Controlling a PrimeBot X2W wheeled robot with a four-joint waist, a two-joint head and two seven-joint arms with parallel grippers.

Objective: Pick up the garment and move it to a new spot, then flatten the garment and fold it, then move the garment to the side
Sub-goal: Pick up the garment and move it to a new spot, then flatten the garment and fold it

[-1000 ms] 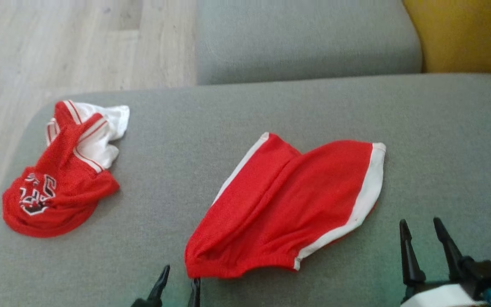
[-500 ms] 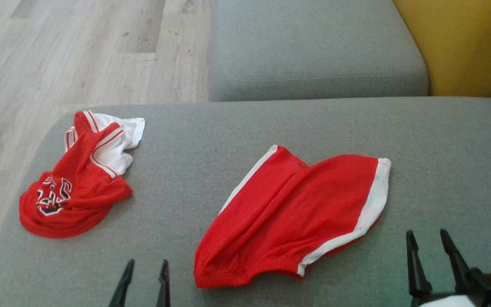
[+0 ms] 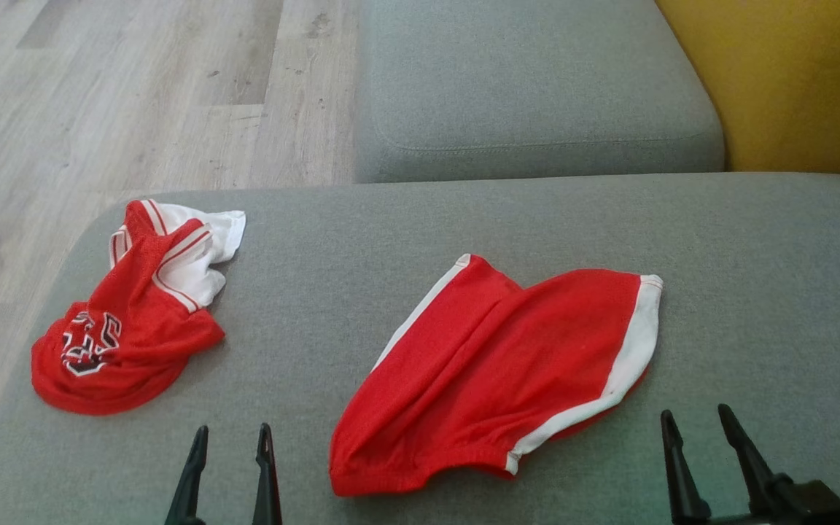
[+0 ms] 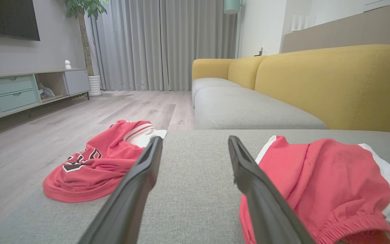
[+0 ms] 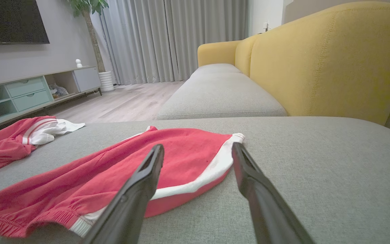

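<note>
Looking light and floppy, the red white-trimmed mesh shorts [image 3: 493, 364] probably want pinching at the gathered waistband [image 3: 420, 475]; left claw [image 3: 233, 429] and right claw [image 3: 694, 410] gape empty.

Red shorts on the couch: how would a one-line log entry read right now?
red shorts: lying on grey cushion, ungripped | red jersey: crumpled, farther left | left gripper: open, empty | right gripper: open, empty

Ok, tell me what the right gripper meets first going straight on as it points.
Probably the red shorts, at their white-trimmed hem just ahead between the open fingers of the right gripper. Height over the grey cushion is unclear; it might pass above.
</note>
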